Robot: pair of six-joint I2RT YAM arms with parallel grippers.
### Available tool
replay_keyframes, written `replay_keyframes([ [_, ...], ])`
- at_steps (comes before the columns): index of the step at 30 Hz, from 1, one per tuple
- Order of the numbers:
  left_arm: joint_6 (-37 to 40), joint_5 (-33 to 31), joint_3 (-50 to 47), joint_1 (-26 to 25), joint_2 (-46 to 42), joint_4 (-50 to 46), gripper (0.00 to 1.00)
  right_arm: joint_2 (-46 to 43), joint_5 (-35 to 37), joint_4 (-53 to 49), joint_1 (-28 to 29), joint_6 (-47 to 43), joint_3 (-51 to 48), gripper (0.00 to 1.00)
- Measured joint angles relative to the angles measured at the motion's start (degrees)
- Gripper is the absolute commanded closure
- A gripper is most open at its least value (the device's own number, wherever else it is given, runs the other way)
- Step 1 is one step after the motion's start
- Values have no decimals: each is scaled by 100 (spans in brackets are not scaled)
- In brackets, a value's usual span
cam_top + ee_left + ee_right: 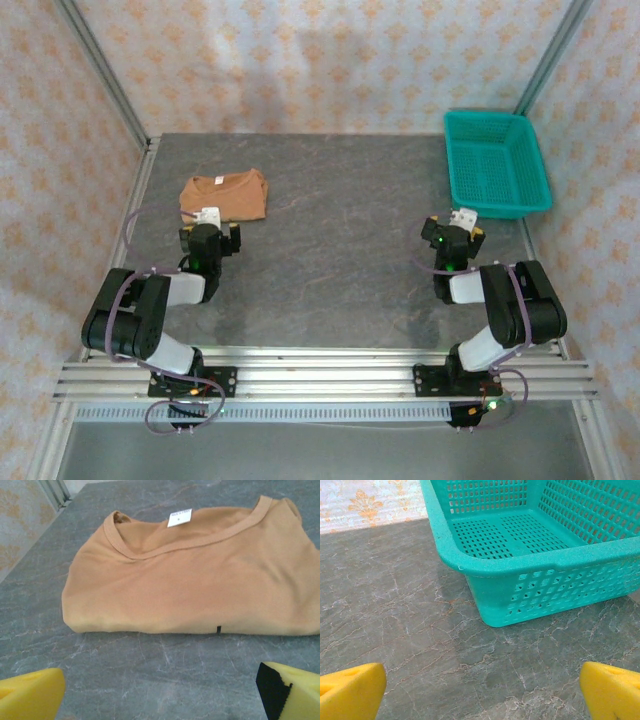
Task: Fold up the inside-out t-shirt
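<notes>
Nearest the lens in the left wrist view, the left gripper (160,697) stands low over the bare table (150,665), its yellow pads spread wide with nothing between them. We record the same of the right gripper (480,695): jaws wide and empty, facing a corner of the teal basket (535,562), well apart from any cloth. Just beyond the left gripper lies the inside-out t-shirt (190,585), a compact layered bundle resting flat in the far-left part of the table. We judge the hazards as follows. A pinch at the near edge may catch the top layer alone and peel the bundle open. A low advance with the jaws this wide may plough the cloth toward the far-left table edge and bunch it. The open neckline could snag a finger. The right arm, if driven straight forward, would strike the basket before reaching the garment. As to lie, the bundle's long axis runs across the table from left to right, roughly square to the left gripper's line of approach. Its near side is a soft doubled edge. The neckline and white label (179,517) sit on the far side, so the garment points away from the arms.
</notes>
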Motion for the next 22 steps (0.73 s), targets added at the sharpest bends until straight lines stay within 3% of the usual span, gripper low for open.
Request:
replay_keyframes([
  [22, -107, 118, 7, 81, 0, 28, 0, 0, -17, 0, 0, 0, 0, 1],
])
